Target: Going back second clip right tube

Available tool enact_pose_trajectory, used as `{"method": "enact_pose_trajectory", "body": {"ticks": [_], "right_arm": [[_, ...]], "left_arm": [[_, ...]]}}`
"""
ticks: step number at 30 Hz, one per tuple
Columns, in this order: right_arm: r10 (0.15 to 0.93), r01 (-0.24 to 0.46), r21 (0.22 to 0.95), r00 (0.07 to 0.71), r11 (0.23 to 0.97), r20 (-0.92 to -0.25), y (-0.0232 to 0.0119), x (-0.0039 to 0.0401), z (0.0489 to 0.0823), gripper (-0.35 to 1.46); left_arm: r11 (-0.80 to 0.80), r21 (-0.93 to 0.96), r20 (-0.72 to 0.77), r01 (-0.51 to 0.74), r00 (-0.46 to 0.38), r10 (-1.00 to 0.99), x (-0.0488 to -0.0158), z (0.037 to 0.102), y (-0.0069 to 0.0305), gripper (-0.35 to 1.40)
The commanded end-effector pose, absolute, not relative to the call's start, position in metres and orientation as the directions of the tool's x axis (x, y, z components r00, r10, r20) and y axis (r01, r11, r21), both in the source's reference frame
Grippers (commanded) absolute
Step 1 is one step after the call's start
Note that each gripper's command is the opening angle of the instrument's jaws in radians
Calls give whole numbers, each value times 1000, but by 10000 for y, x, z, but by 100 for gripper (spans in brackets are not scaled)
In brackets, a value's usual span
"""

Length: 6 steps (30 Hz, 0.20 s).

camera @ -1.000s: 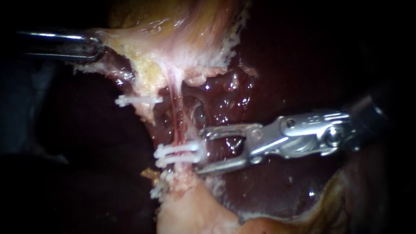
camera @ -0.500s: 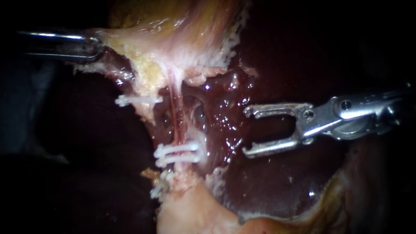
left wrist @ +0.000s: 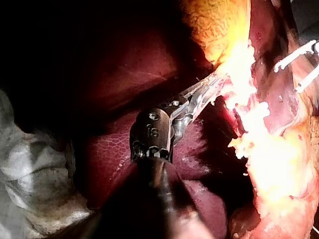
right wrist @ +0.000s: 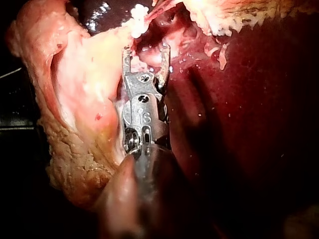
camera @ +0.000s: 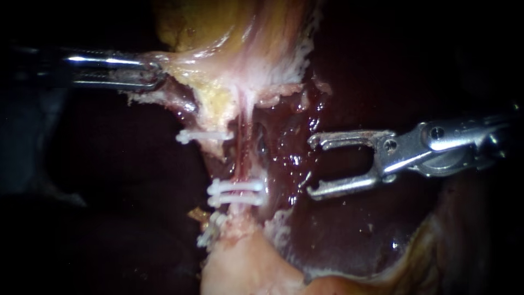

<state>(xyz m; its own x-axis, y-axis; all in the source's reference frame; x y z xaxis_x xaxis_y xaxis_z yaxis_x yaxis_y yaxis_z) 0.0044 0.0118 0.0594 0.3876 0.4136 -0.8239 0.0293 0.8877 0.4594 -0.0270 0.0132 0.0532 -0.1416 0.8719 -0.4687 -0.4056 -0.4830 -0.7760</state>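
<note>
Right instrument (camera: 310, 166) mid-right, jaws spread, empty, just right of two clips (camera: 237, 193) on tube (camera: 243, 150) at frame centre. Left instrument (camera: 155, 77) upper left, jaws pinching pale tissue (camera: 183, 64). Liver (camera: 338, 235) behind.

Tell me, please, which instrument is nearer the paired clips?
Right. The right instrument sits open just beside the paired clips; the left instrument grips tissue farther up.

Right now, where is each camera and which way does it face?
Endoscope: close, faces the clipped tube; left instrument, jaws shut on pale tissue; right instrument, jaws open.
Left wrist: on left arm, looks along its shaft to that tissue.
Right wrist: on right arm, looks along its shaft.
Endoscope and right wrist share the open jaws.
</note>
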Motion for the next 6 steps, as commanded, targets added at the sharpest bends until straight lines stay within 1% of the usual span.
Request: {"method": "enact_pose_trajectory", "body": {"ticks": [1,6], "right_arm": [[414,29,459,387,888,-824,118,44,594,50],[414,32,460,387,887,-824,117,44,594,50]], "left_arm": [[-483,-776,-468,-406,-142,872,-270,531,132,-35],[-482,-776,-467,-406,-143,872,-269,531,133,-35]]}}
